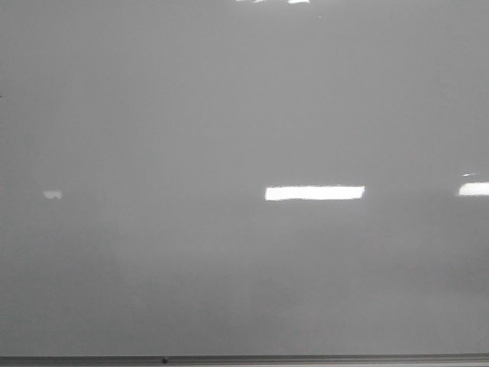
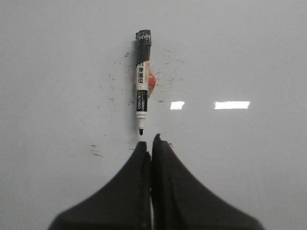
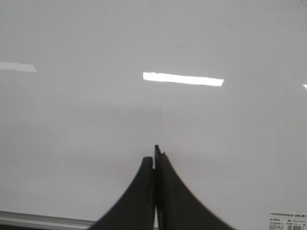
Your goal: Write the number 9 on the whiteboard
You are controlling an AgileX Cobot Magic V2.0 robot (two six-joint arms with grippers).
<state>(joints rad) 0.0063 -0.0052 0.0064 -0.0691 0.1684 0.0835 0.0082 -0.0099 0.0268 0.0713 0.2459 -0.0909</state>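
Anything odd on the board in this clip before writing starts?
Yes: the uncapped black-and-white marker pen is stuck to the glossy pale whiteboard, amid scattered small black ink flecks, just ahead of the shut left claw. No 9 is visible.

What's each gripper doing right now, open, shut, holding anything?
Left gripper: jaws shut, holding nothing; the marker is stuck to the whiteboard just beyond them.
Right gripper: jaws shut, holding nothing.
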